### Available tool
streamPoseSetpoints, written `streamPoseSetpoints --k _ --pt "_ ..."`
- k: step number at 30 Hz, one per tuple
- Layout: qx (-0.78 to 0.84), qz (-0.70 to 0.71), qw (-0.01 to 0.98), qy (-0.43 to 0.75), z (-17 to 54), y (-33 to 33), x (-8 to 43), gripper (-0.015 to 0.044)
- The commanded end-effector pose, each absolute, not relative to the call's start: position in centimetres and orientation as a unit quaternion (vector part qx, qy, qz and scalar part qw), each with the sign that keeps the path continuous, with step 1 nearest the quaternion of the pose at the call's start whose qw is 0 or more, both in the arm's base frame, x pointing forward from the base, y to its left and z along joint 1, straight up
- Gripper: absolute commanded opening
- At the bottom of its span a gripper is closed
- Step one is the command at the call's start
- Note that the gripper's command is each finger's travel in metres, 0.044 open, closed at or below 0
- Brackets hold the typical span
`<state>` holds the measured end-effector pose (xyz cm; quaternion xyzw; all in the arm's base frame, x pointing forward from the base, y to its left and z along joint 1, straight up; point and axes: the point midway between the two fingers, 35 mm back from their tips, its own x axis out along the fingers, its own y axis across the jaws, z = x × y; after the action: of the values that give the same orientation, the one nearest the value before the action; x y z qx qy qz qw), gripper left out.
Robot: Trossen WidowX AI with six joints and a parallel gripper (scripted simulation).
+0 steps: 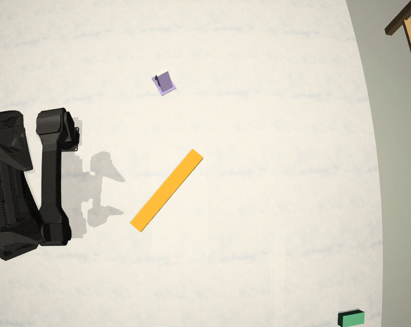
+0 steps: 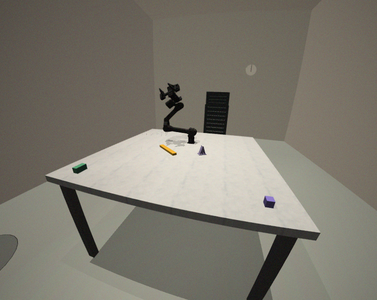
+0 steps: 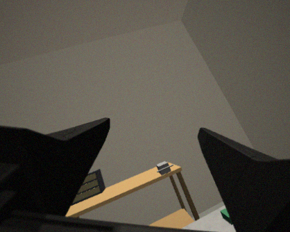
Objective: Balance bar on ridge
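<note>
The gripper [image 3: 154, 130] stands raised high above the desk [image 2: 214, 193] near the arm's base, its fingers spread wide with nothing between them. The orange bar [image 1: 166, 190] lies flat on the desk, set diagonally, well apart from the gripper. The purple ridge [image 1: 163, 82] stands upright on the desk near the bar but apart from it; a green block [image 2: 79, 168] and a purple cube [image 2: 269, 201] sit near the desk's far corners.
</note>
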<state>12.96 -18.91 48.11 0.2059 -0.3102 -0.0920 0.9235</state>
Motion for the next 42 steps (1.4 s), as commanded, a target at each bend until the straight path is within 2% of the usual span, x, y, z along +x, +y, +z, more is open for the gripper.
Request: streamPoseSetpoints --k 1,3,4,24,42 --pt "0.205 -0.092 0.924 -0.311 48.2 -18.9 12.9 0.0374" --pt "0.196 -0.093 0.924 -0.315 48.5 -18.6 12.7 0.0321" --pt "0.189 -0.095 0.924 -0.319 48.8 -18.4 12.5 0.0315" --pt "-0.067 -0.109 0.910 -0.395 55.1 -7.3 9.0 0.0315" --pt "-0.240 -0.120 0.881 -0.390 56.2 1.0 10.6 0.0315"
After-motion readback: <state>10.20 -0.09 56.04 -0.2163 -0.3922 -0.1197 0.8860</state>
